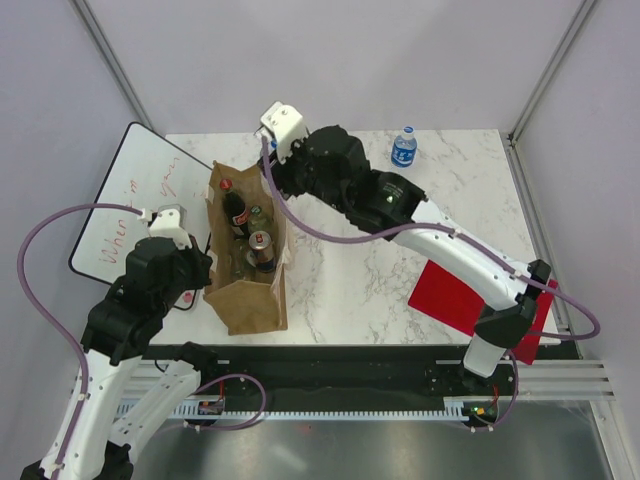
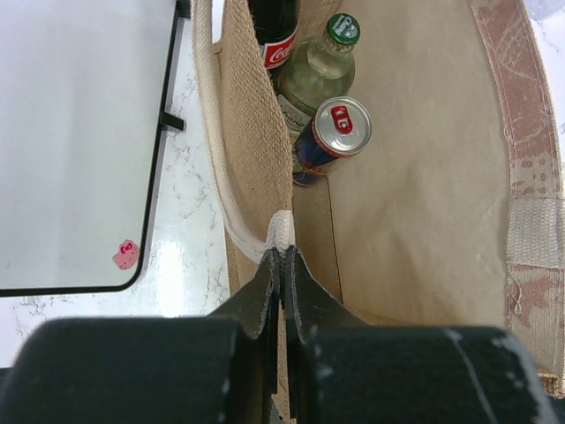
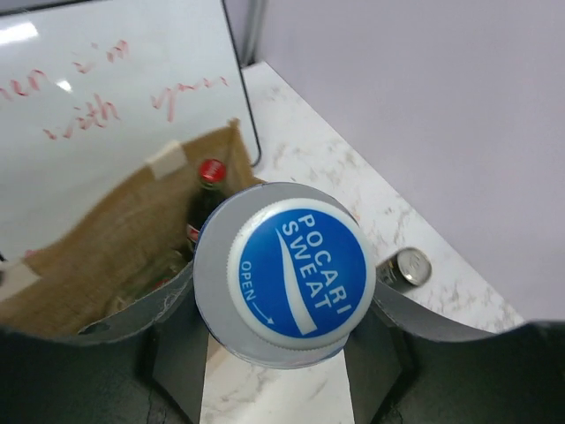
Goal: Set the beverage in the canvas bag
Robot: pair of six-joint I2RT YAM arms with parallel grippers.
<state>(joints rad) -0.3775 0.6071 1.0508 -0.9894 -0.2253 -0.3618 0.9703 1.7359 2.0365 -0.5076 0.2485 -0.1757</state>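
Observation:
The tan canvas bag (image 1: 247, 290) stands upright at the table's left, its mouth open. Inside it are a cola bottle (image 2: 276, 40), a clear green-capped bottle (image 2: 321, 64) and a can (image 2: 336, 130). My left gripper (image 2: 282, 258) is shut on a white patch on the bag's left rim (image 1: 207, 268). The beverage, a bottle with a blue Pocari Sweat cap (image 3: 296, 269), sits between the grey fingers (image 3: 146, 311) of my right gripper (image 3: 287, 287), which is shut on it. That gripper (image 1: 270, 152) hangs just beyond the bag's far end.
A whiteboard (image 1: 130, 205) with red writing lies left of the bag. Another blue-capped bottle (image 1: 404, 147) stands at the back of the table. A can (image 3: 411, 266) stands on the marble close to my right gripper. A red sheet (image 1: 455, 295) lies at the right front.

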